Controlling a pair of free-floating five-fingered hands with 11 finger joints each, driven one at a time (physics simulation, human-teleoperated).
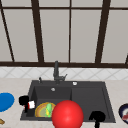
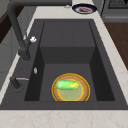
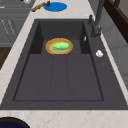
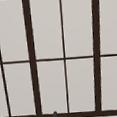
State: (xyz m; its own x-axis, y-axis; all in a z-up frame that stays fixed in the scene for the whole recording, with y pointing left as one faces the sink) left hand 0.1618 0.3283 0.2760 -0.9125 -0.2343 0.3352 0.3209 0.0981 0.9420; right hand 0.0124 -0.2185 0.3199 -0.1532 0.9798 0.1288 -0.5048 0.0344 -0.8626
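My left hand [image 1: 24, 100] hovers over the left rim of the dark sink [image 1: 87, 84], with a small white and red piece [image 1: 31, 104] at its right side. Just right of it, in the sink's deep basin, lies a yellow-rimmed brown plate [image 1: 41, 110] [image 2: 83, 91] [image 3: 50, 46] with a green vegetable [image 1: 48, 109] [image 2: 66, 84] [image 3: 60, 45] on it. A big red ball [image 1: 67, 115] sits in front of the sink's front edge, between the hands. My right hand [image 1: 97, 116] hangs at the front right of the sink, above the shallow drain board.
A dark faucet [image 1: 56, 72] [image 2: 15, 27] [image 3: 96, 22] stands behind the basin. A blue plate [image 1: 5, 101] [image 3: 55, 6] and a wooden-handled tool [image 3: 38, 7] lie on the left counter. A dark plate [image 1: 124, 112] [image 2: 84, 9] with food lies on the right counter. A window [image 4: 64, 56] is behind.
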